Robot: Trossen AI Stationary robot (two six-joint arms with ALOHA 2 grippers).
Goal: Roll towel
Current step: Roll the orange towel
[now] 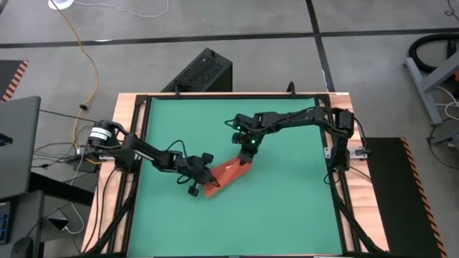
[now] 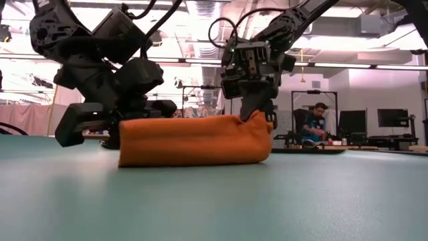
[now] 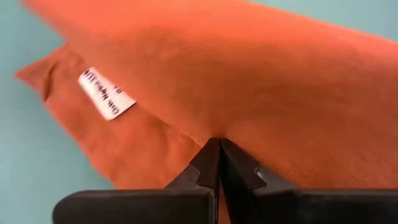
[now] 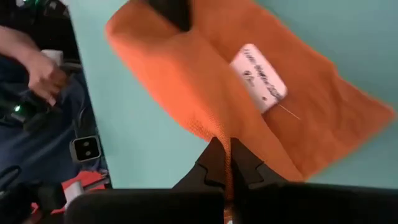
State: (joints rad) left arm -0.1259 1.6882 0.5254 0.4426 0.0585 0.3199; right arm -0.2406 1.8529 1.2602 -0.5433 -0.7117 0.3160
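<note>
The orange-red towel [image 1: 226, 176] lies partly rolled on the green mat [image 1: 287, 215], a thick fold doubled over a flat layer that bears the white tag [image 3: 106, 93]. In the low view it is a long low bundle [image 2: 194, 140] resting on the mat. My left gripper [image 1: 203, 179] is shut at the bundle's left end, and my right gripper [image 1: 247, 163] is shut at its right end. My left gripper has its shut fingertips [image 3: 211, 155] at the towel's folded-over edge [image 3: 214, 134], where the thick fold springs from them. It comes slanting down from the table's left. The fingers hide how many layers lie between them. The fold bulges beyond them, and the tagged layer stays flat. My right gripper pinches the towel's folded edge [image 4: 217, 134] at the bundle's right end, with a strip of orange cloth showing between the fingers [image 4: 245, 165]. It comes slanting down from the far right. That end [image 2: 262, 122] is drawn up into a small peak, and the rest lies on the mat.
Black rails [image 1: 337, 179] and a wooden border frame the mat, with much bare mat toward the near edge. A black box [image 1: 202, 72] stands beyond the far edge, and a laptop [image 1: 14, 143] and cables are at the left. A person [image 2: 314, 124] sits in the room behind.
</note>
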